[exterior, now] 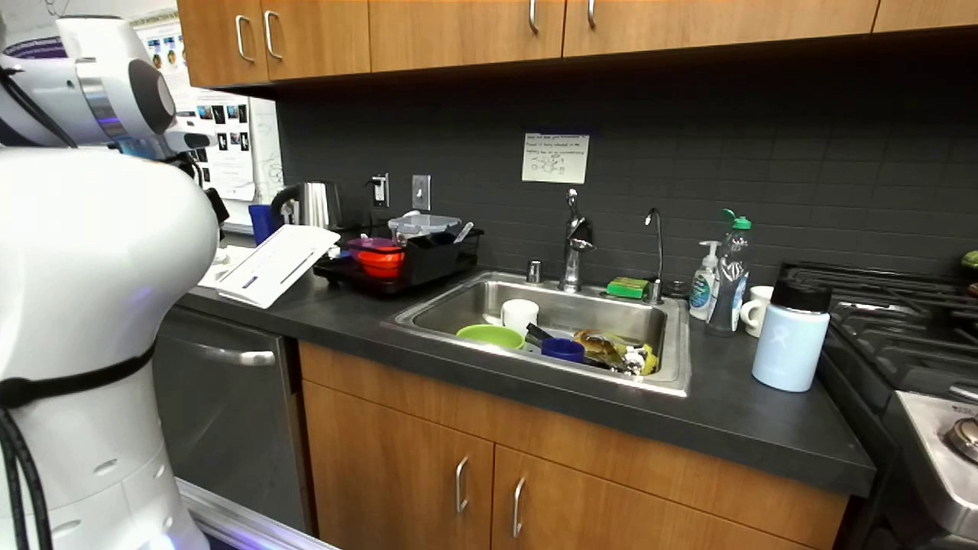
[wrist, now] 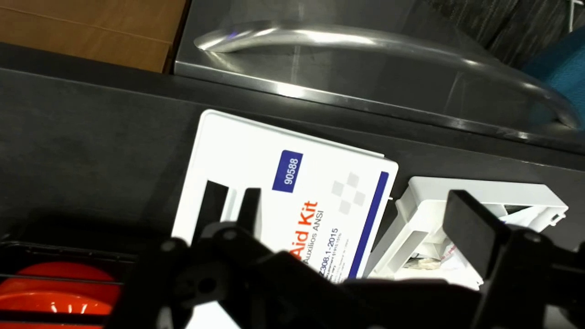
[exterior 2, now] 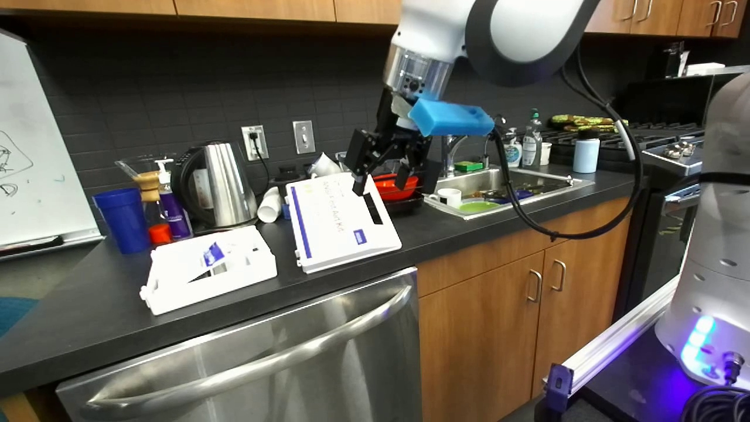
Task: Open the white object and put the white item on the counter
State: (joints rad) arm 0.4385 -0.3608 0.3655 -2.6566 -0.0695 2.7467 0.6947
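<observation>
wrist view: gripper [wrist: 361, 219] hangs with fingers well apart over the white first aid kit lid [wrist: 329, 146]; from where i stand, can't tell if they touch. in both exterior views the lid is tilted on the table [exterior 2: 94, 328]. kit's open tray [exterior 2: 217, 295] lies flat just beside it, silver kettle [exterior 2: 231, 181] behind tray, blue cup [exterior 2: 123, 220] near. red bowl [exterior: 380, 263] in black rack [exterior: 428, 263], near the lid.

A white first aid kit [exterior 2: 334, 220] is spread open on the dark grey worktop [exterior 2: 88, 313]. Its lid [wrist: 292, 198], marked with a blue stripe, a blue label and red lettering, rests at a tilt, printed face showing. Its base [exterior 2: 220, 287] is set hollow side up just beside, a white packet [wrist: 452, 256] partly seen inside.
</observation>
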